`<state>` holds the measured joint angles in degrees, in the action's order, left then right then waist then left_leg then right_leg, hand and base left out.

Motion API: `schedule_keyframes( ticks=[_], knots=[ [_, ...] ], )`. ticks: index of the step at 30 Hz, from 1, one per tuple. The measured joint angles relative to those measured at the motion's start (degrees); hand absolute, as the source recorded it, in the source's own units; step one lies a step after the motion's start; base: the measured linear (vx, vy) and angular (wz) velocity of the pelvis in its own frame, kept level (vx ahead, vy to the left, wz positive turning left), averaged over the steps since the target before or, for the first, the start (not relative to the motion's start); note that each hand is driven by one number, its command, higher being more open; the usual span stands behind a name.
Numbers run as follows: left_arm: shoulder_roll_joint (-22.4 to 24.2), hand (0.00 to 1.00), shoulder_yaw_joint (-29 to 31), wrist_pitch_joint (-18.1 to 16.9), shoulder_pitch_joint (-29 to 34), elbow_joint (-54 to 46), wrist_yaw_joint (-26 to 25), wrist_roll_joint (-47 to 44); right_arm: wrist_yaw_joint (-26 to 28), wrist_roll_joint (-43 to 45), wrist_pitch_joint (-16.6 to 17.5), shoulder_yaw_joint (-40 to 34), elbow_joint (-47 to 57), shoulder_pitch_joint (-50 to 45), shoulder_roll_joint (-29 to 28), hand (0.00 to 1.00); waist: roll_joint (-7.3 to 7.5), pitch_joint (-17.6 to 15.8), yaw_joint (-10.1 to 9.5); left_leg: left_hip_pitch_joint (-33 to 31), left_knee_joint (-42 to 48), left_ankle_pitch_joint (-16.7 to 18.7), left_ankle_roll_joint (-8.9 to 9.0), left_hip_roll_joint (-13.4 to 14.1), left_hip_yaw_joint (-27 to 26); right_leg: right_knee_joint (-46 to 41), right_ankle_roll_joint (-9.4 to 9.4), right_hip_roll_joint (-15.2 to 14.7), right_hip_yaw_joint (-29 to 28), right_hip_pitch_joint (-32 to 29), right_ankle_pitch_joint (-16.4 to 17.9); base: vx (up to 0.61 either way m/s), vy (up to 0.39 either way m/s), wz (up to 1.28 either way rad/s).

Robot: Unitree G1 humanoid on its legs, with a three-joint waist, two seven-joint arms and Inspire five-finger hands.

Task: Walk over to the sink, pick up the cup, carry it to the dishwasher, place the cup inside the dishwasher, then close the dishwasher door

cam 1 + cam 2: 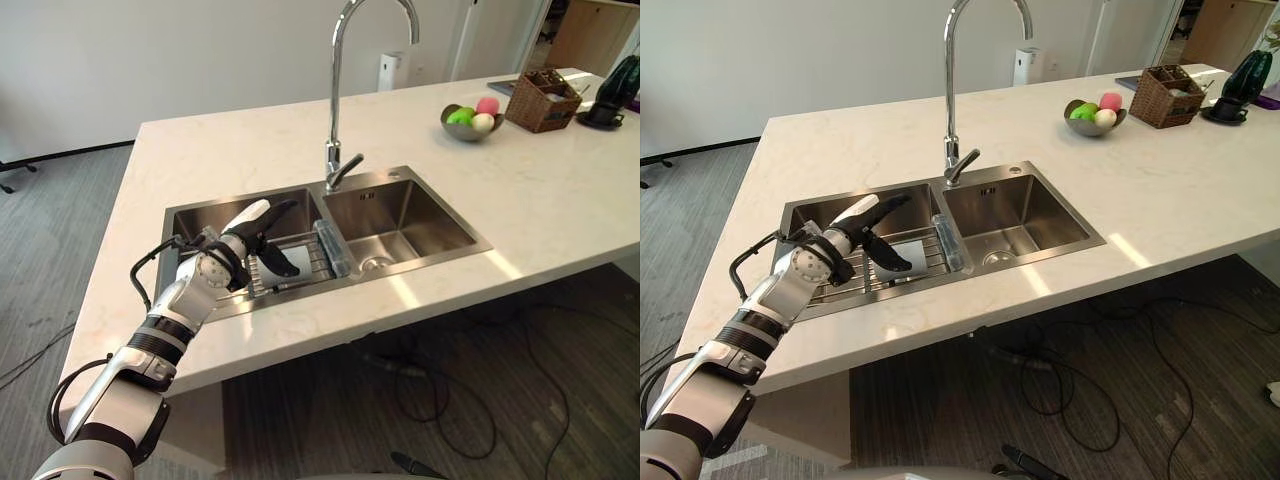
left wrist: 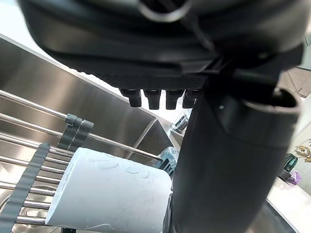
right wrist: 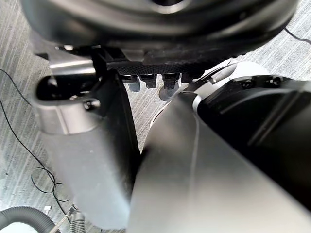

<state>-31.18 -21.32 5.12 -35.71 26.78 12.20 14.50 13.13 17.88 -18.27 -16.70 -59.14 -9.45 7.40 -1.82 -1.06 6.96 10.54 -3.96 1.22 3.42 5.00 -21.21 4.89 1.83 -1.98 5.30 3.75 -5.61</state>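
L hand (image 1: 243,238): fingers straight, thumb apart, just above cup (image 2: 112,194); not gripping
cup: white, on its side on rack (image 2: 30,177); left basin of sink (image 1: 400,205)
R hand (image 3: 82,145): relaxed; empty

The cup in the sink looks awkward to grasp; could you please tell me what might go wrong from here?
1. The cup lies on its side on the wire rack, so it may roll when the open left robot hand closes.
2. The rack's bars lie right under it; the hand could snag there.
3. The sink wall is near and might be bumped on lifting.
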Motion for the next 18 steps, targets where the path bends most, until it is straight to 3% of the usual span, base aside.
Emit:
schedule_keyframes(
  ticks=[10,18],
  knots=[
    [0.49,1.0,0.91,-0.71,0.05,8.18,-3.92,5.06,1.45,-0.85,0.5,-2.29,0.75,-0.23,-1.1,1.0,0.51,-1.26,1.62,0.58,-0.1,0.21,0.21,0.38,-2.96,0.28,0.04,0.37,-3.02,-1.06,-0.51,-0.05,-0.019,-0.17],
    [4.22,1.0,5.73,-0.87,2.11,11.87,-11.67,12.18,2.78,-2.52,0.52,-3.1,1.32,-0.22,-1.46,1.0,0.55,-1.37,1.95,0.6,-0.68,0.43,0.44,0.49,-3.4,-0.01,-0.07,1.1,-3.69,-1.58,-0.71,0.02,-0.019,-0.07]
  ],
)
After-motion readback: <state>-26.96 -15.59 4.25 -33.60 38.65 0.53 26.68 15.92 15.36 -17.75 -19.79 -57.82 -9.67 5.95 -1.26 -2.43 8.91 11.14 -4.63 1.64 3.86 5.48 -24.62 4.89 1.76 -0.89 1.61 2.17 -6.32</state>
